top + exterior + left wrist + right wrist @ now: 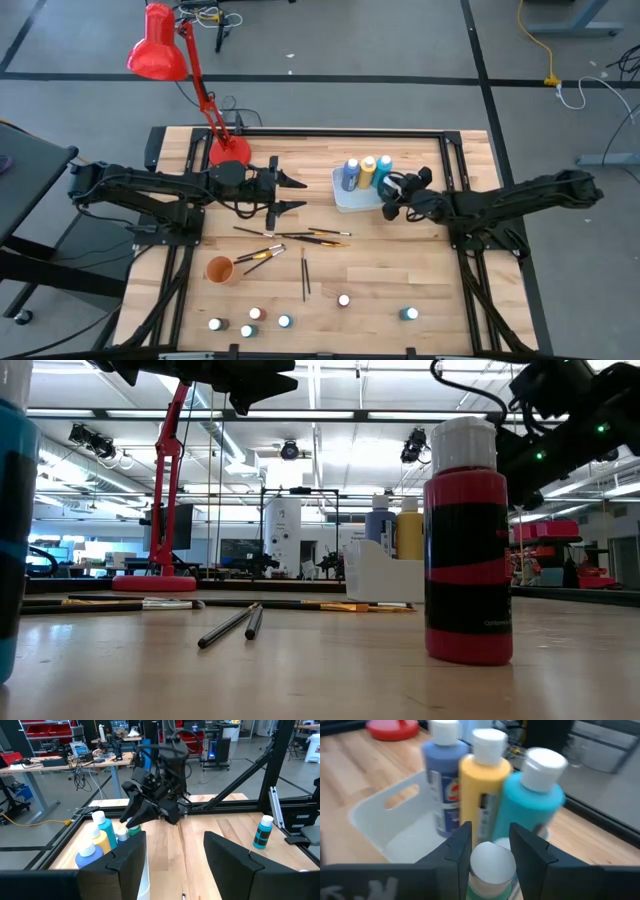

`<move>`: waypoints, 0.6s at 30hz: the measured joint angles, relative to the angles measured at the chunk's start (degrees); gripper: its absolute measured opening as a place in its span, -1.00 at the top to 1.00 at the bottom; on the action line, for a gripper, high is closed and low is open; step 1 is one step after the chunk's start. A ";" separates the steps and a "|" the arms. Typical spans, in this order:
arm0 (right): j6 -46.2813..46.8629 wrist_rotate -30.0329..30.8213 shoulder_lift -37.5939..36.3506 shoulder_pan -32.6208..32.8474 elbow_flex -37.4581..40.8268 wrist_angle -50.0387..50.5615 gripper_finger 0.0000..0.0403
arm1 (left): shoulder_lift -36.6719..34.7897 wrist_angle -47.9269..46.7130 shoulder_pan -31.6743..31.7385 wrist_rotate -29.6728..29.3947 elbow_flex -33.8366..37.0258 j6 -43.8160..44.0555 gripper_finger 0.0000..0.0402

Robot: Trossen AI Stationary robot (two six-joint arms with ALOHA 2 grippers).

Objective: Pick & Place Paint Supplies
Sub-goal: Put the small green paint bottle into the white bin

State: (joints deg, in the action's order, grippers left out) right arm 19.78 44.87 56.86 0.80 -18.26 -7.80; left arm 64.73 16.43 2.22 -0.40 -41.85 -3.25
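The right gripper hangs over the white tray, fingers pinching a white-capped green bottle beside the blue, yellow and teal bottles. The left gripper waits mid-worktop, fingers spread.

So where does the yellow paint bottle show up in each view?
High view: yellow paint bottle stands in the white tray, middle of the row of three.
Low view: behind the tray wall, right of the blue bottle.
Left wrist view: lower left, between the blue and teal bottles.
Right wrist view: centre.
Shared landmark: the white tray.
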 joint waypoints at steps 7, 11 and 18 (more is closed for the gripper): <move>5.82 1.20 4.43 0.04 0.00 0.66 0.42 | 0.00 -0.04 0.00 -0.01 0.00 0.00 -0.05; 6.99 1.92 6.59 0.04 -0.19 0.45 0.39 | 0.01 -0.10 0.00 0.01 0.00 0.02 -0.05; 3.07 2.77 7.23 0.04 -0.09 -0.33 0.36 | 0.00 -0.17 0.00 0.01 0.00 0.02 -0.05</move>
State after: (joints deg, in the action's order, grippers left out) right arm 22.85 47.64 64.09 0.84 -18.35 -8.13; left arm 64.73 16.25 2.22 -0.38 -41.85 -3.22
